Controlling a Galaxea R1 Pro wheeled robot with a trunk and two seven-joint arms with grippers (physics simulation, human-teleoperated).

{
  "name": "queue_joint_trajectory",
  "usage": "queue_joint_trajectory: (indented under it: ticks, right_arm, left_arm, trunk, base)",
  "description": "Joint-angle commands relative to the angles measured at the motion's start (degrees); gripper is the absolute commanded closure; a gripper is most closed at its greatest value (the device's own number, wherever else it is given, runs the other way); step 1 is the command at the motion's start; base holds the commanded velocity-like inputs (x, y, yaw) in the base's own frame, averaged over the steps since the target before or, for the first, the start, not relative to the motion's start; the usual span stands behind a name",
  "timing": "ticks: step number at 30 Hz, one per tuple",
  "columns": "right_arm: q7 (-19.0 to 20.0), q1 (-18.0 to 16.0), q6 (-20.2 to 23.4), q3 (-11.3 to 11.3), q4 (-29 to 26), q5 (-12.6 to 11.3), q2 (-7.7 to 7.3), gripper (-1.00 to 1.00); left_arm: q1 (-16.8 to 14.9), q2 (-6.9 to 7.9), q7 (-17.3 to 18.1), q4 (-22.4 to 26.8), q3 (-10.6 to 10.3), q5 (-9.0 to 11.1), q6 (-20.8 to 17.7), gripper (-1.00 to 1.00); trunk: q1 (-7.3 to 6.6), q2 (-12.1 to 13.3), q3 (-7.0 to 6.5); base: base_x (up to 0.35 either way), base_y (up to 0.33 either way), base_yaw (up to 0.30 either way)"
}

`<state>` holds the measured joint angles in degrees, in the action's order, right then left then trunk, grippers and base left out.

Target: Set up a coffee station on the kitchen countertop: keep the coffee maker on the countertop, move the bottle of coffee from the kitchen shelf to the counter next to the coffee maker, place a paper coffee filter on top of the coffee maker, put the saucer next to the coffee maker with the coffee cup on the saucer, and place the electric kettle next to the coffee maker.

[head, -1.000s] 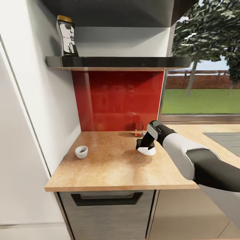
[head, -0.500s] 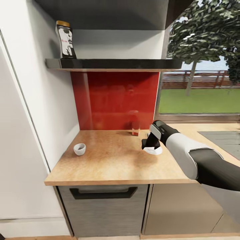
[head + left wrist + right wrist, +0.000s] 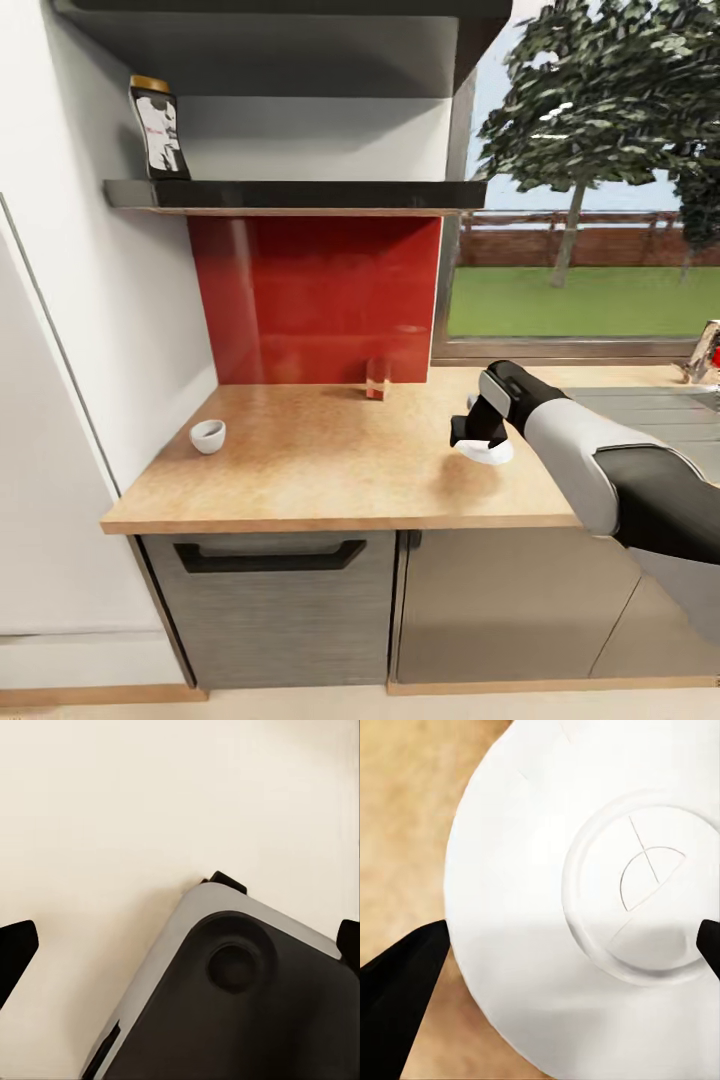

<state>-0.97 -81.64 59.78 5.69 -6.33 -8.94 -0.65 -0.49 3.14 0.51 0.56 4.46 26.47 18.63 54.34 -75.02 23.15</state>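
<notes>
Gripping the saucer at its rim, right gripper with fingers clamped either side of the white disc, just above the tabletop near its right part. Carrying, by the look of it, not yet set down; hard to tell from the head view whether the saucer touches the wood. Hanging elsewhere, left gripper, dark fingertips spread wide at the edges of its view over a grey and black part of the robot and a pale surface, holding nothing.

Further out: coffee cup standing alone near the tabletop's left edge, well apart from the saucer. Small red-brown item against the red backsplash, too small to identify. Bottle of coffee upright on the kitchen shelf, at its left end.

Early days, judging by this: saucer in hand, cup not on it, bottle unmoved, filter and kettle steps not begun.
</notes>
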Motion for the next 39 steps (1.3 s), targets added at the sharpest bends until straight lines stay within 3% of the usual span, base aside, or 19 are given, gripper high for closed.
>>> queue_joint_trajectory:
  ticks: [1, 7, 10, 13, 23, 30, 39]
  right_arm:
    - [-0.1, 0.0, 0.2, 0.5, -0.1, -0.6, -0.06, 1.00]
    - [-0.1, 0.0, 0.2, 0.5, -0.1, -0.3, -0.55, 1.00]
    - [-0.1, 0.0, 0.2, 0.5, -0.1, -0.3, -1.85, 1.00]
    - [-0.1, 0.0, 0.2, 0.5, -0.1, -0.4, -2.23, 1.00]
    - [0.1, 0.0, 0.2, 0.5, -0.3, -0.4, -2.50, 1.00]
    - [1.0, 0.0, 0.2, 0.4, -6.4, -0.2, -3.03, 1.00]
    - [0.4, 0.0, 0.2, 0.5, -7.4, 1.0, -3.12, 1.00]
  left_arm:
    - [0.0, 0.00, 0.0, 0.0, 0.5, -0.3, 0.2, -1.00]
    - [0.0, 0.01, 0.0, 0.0, 0.5, -0.2, 0.2, -1.00]
    - [0.0, -0.18, 0.0, 0.0, 0.5, -0.3, 0.3, -1.00]
    - [0.0, -0.22, 0.0, 0.0, 0.5, -0.3, 0.3, -1.00]
    - [0.0, -0.27, 0.0, 0.0, 0.5, -0.3, 0.3, -1.00]
    - [0.0, -0.32, 0.0, 0.0, 0.5, -0.4, 0.2, -1.00]
    - [0.0, -0.32, 0.0, 0.0, 0.5, -0.4, 0.2, -1.00]
  trunk:
    - [0.00, 0.0, 0.06]
    - [0.00, 0.0, 0.06]
    - [0.00, 0.0, 0.06]
    - [0.00, 0.0, 0.06]
    - [0.00, 0.0, 0.06]
    - [0.00, 0.0, 0.06]
    - [0.00, 0.0, 0.06]
  base:
    - [-0.007, -0.324, 0.000]
    - [-0.002, -0.325, 0.000]
    - [0.000, -0.326, 0.000]
    - [0.000, -0.326, 0.000]
    - [0.000, -0.326, 0.000]
    - [0.000, -0.326, 0.000]
    - [0.000, -0.326, 0.000]
